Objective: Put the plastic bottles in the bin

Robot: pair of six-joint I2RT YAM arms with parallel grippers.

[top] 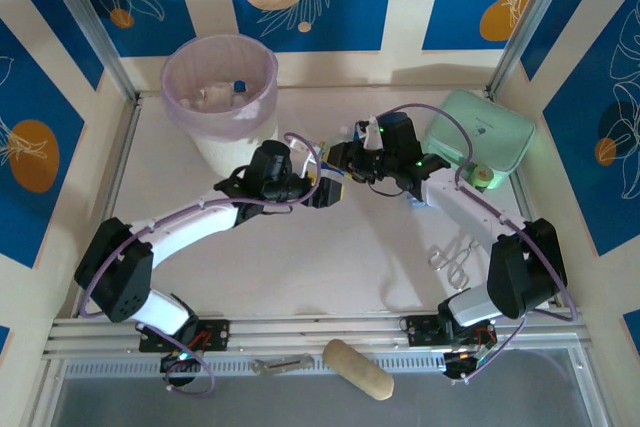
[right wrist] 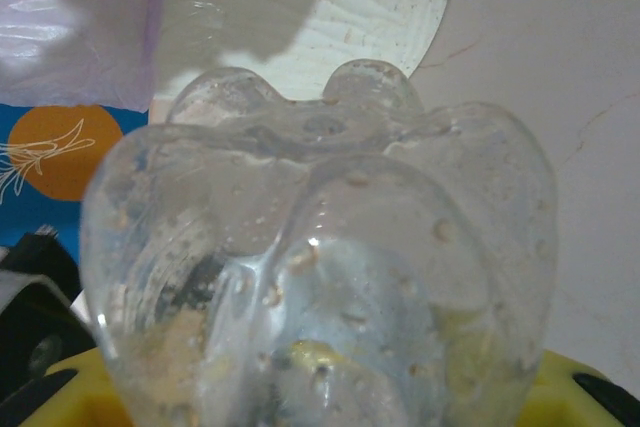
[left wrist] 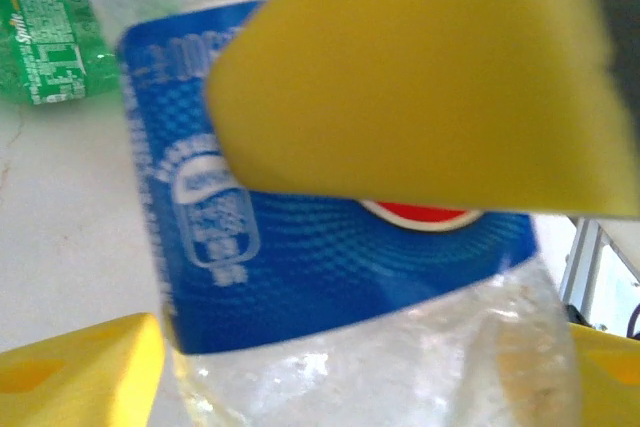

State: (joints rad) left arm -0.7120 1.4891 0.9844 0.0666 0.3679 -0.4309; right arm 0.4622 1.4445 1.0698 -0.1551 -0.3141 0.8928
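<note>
A clear plastic bottle [left wrist: 350, 247] with a blue label stands between the yellow fingers [left wrist: 80, 367] of my left gripper [left wrist: 370, 367], which are still closing on it. A yellow finger [left wrist: 420, 77] of the right gripper presses on the label. The bottle's lumpy base [right wrist: 320, 247] faces the right wrist camera, held in my right gripper [right wrist: 320, 392]. Both grippers, left [top: 335, 185] and right [top: 352, 159], meet mid-table. The bin [top: 220, 82], pink-lined, stands at the back left with bottles [top: 228, 94] inside. A green bottle [top: 482, 175] lies at the right.
A mint-green tub [top: 478, 137] sits at the back right beside the green bottle [left wrist: 50, 42]. Metal clamps [top: 452, 255] lie near the right arm. A tan oblong object [top: 358, 369] rests below the front rail. The bin's wall [right wrist: 380, 7] is beyond the held bottle.
</note>
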